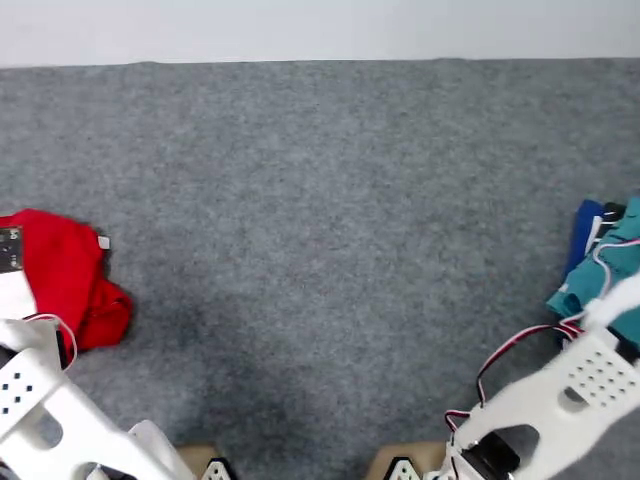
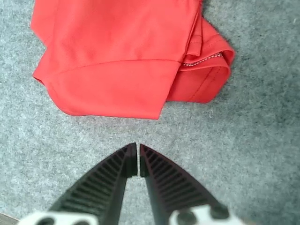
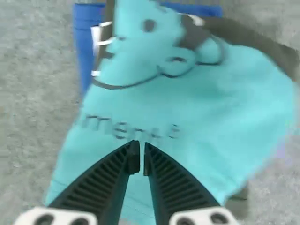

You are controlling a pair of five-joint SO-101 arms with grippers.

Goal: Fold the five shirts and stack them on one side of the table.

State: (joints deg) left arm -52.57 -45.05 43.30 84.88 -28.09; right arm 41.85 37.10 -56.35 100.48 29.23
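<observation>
The left gripper (image 2: 138, 161) is hanging with its jaws pressed together and nothing between them, just above bare mat (image 1: 330, 200). The red shirt (image 2: 117, 56) is lying a little beyond its tips, doubled over into a compact bundle with one hem rolling out at the side. In the high view that shirt is sitting at the table's 9 o'clock edge. The right gripper (image 3: 139, 159) is likewise closed and empty, poised over the teal shirt (image 3: 187, 103), which is lying loosely on a blue shirt (image 3: 83, 51) with a dark cloth (image 3: 248, 40) showing at its far edge. That pile is sitting at 3 o'clock in the high view, and the wide middle of the mat is lying between the two sides. Judging by this, the work is sitting between shirts: the red one is looking folded, while the teal one is looking rumpled. The next move is probably calling for the right jaws to open, pinch only the teal layer near an edge, and draw it toward the centre for folding.
</observation>
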